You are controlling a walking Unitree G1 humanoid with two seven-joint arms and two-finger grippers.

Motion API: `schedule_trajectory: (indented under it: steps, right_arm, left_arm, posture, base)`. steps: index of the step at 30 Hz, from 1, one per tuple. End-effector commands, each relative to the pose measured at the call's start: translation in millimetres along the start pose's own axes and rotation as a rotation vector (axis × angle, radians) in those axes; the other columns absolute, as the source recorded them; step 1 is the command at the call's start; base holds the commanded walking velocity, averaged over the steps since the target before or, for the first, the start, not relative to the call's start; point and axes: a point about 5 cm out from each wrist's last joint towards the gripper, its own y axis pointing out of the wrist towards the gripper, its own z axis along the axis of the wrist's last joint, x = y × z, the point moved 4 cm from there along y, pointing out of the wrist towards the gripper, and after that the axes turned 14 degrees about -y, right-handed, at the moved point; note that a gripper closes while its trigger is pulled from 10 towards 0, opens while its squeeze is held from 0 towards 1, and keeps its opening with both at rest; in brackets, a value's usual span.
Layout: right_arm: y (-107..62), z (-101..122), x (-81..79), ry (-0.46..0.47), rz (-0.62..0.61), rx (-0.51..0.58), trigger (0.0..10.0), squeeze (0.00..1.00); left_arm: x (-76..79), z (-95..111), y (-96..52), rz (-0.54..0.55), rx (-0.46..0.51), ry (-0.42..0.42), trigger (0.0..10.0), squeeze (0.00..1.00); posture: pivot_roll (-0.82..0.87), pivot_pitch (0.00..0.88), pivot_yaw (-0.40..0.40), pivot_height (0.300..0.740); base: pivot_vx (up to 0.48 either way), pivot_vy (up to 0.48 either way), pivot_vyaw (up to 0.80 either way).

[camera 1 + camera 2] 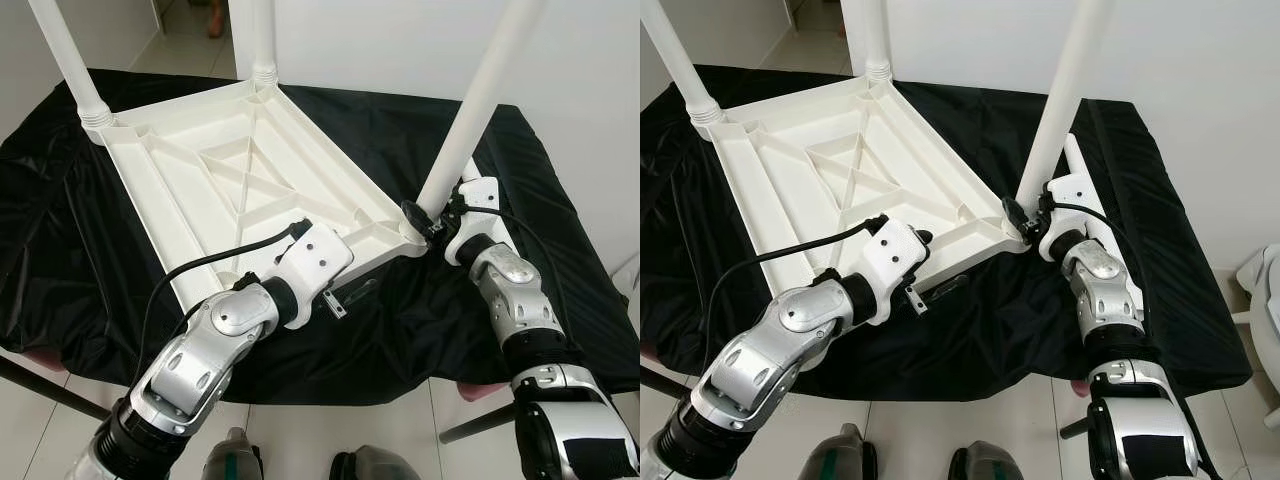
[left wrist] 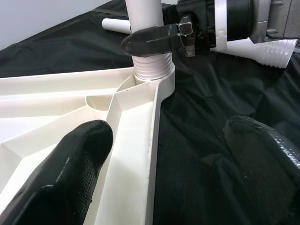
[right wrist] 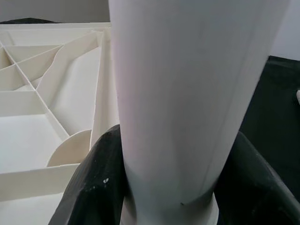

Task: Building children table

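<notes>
— Black cloth [image 1: 400, 330] covers the work surface, and the white tabletop [image 1: 225, 185] lies on it upside down, ribs up. Why flipped?

— So the corner sockets face upward and the legs can be screwed in from above. Two legs already stand at the far corners: one at ten o'clock [image 1: 66, 62], one at twelve [image 1: 263, 40].

— And the third leg [image 1: 480, 110]?

— It rises from the near corner at about three o'clock. The right gripper [image 1: 425, 218] pinches it low, just above the threaded collar; the right wrist view shows a black finger [image 3: 93, 187] on each side of the white tube. Holding it low probably gives the best control for turning it into the socket.

— What is the left gripper [image 1: 345, 297] doing?

— It sits at the near rim, around six o'clock. Its jaws are spread, one finger [image 2: 70, 164] over the tabletop's ribbing, the other [image 2: 267, 164] outside over the cloth, straddling the rim wall. I judge that it is set to steady the tabletop against the twisting.

— Is a fourth leg [image 2: 262, 49] about?

— A loose one lies on the cloth beyond that corner, behind the right gripper. The leg stands upright, but the thread may not be fully seated.
</notes>
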Motion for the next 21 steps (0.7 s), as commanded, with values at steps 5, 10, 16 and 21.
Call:
schedule_trajectory:
  steps: [5,10,16,21]
  right_arm:
    - [-1.5,-16.8,-4.0,0.049,-0.017,-0.08,10.0,0.0]
    - [0.4,-13.7,-5.3,0.066,-0.039,-0.077,10.0,0.0]
    - [5.8,-3.8,-14.9,0.085,-0.146,-0.069,10.0,0.0]
    - [7.7,1.0,-18.6,0.114,-0.239,-0.073,10.0,0.0]
  left_arm:
    - [6.6,1.1,-1.6,-0.054,-0.011,0.004,10.0,0.0]
    - [6.6,1.1,-1.6,-0.054,-0.011,0.004,10.0,0.0]
    - [7.1,1.2,-1.6,-0.054,-0.009,0.004,10.0,0.0]
    - [7.6,1.3,-1.2,-0.055,-0.008,0.004,10.0,0.0]
  posture:
    - [0.04,0.045,-0.014,0.74]
    - [0.04,0.045,-0.014,0.74]
    - [0.04,0.046,-0.017,0.74]
    - [0.04,0.046,-0.021,0.74]
  base:
    - [0.0,0.0,0.0]
    - [0.0,0.0,0.0]
    - [0.0,0.0,0.0]
    - [0.0,0.0,0.0]
